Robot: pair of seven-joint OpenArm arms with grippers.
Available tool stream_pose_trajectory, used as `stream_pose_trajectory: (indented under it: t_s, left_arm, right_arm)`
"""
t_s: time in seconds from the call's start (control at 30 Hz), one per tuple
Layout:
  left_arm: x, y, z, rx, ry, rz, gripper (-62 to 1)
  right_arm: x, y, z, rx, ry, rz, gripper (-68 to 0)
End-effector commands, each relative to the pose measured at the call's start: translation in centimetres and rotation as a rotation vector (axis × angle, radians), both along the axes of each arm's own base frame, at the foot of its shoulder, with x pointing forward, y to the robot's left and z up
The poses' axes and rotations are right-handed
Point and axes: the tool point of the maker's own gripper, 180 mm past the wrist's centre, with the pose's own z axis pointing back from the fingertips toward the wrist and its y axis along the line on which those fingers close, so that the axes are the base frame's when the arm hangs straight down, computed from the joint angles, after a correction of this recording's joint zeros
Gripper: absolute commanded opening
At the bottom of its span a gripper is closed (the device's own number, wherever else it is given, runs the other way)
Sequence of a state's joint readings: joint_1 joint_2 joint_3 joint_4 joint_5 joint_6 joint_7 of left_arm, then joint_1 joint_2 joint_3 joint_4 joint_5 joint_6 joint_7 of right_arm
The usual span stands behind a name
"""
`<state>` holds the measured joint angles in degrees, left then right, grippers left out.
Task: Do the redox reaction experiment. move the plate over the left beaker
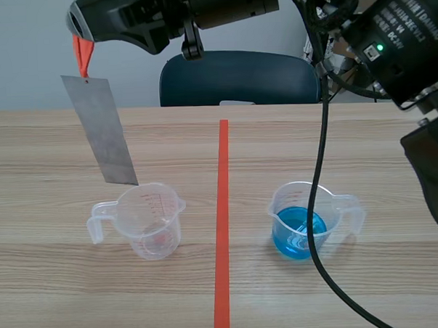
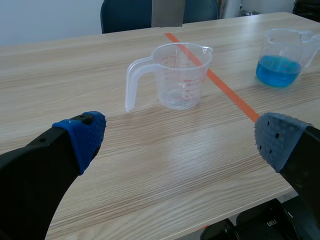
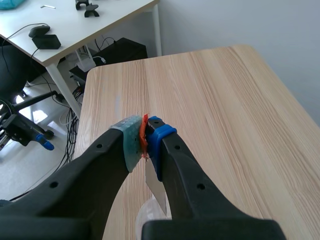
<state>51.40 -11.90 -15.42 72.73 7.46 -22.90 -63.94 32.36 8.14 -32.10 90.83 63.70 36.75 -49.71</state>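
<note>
A grey metal plate (image 1: 101,130) hangs tilted from an orange tab (image 1: 83,55), its lower corner just above the rim of the clear left beaker (image 1: 150,219). My right gripper (image 1: 76,31), on the arm reaching across the top from the right, is shut on that tab; in the right wrist view the tab (image 3: 144,134) sits pinched between the pads and the plate (image 3: 156,191) hangs below. My left gripper (image 2: 180,137) is open, low over the table, with the empty beaker (image 2: 179,75) ahead of it. The right beaker (image 1: 303,220) holds blue liquid.
An orange-red tape line (image 1: 222,229) runs down the table between the beakers. A dark chair (image 1: 237,77) stands behind the far edge. A black cable (image 1: 322,167) hangs down over the right beaker. Beyond the table, a desk (image 3: 65,30) and floor cables show.
</note>
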Motion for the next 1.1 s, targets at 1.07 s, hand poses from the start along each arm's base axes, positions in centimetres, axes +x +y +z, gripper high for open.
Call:
stream_pose_trajectory:
  t_s: [1.07]
  left_arm:
    - [0.4,0.2,1.0,-0.009,-0.039,0.003,1.4]
  right_arm:
    - [0.4,-0.3,-0.1,-0.039,0.034,-0.024,-67.3]
